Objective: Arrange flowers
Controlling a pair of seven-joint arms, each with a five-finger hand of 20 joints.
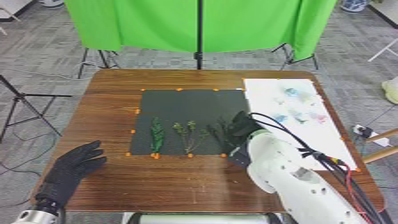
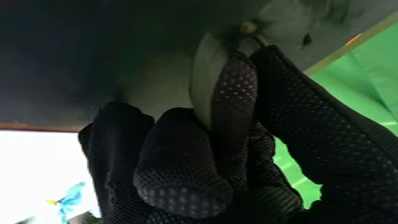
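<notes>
In the head view my right hand [image 1: 242,126] is at the right edge of the dark mat [image 1: 182,102], over a dark green sprig [image 1: 219,134]. Left of it on the mat lie a thin branching sprig [image 1: 189,135] and a leafy green stem [image 1: 157,136]. My left hand [image 1: 80,159] hovers left of the mat, its fingers relaxed. In the right wrist view my right hand [image 2: 191,165] has its thumb and a finger pinched round a stem, with a long pale green leaf [image 2: 206,75] along the fingers; the far end of the stem is hidden.
A white sheet [image 1: 271,95] with blue, pink and green flowers [image 1: 298,93] lies on the right of the brown table [image 1: 115,107]. Orange tape marks edge the mat. A green cloth backdrop [image 1: 142,25] stands beyond the table.
</notes>
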